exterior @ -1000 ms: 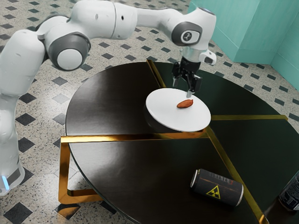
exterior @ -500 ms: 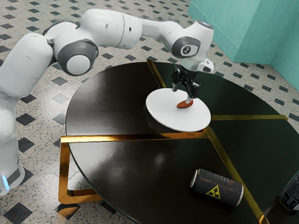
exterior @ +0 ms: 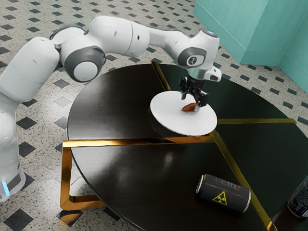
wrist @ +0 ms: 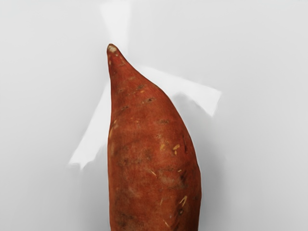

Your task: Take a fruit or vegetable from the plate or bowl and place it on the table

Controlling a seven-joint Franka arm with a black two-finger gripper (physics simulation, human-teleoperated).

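My claw (exterior: pixel 190 102) reaches down to a white plate (exterior: pixel 166 113), fingers spread at a reddish-brown sweet potato (exterior: pixel 188 107) lying on it. On the same dark, round table (exterior: pixel 110 110), a black can (exterior: pixel 224 193) with a yellow radiation symbol lies on its side, well apart from the plate.

A dark can (exterior: pixel 231 190) is seen lying on its side, its label marked with a yellow warning triangle (exterior: pixel 220 198) and its metal rim (exterior: pixel 199 184) turned toward the exterior view's left. At that view's right edge, a second dark container (exterior: pixel 300 202) with pale print is partly cut off. The speckled floor (exterior: pixel 45 168) is patterned with dark diamonds and is bordered by a teal wall (exterior: pixel 250 33) at the exterior view's upper right.
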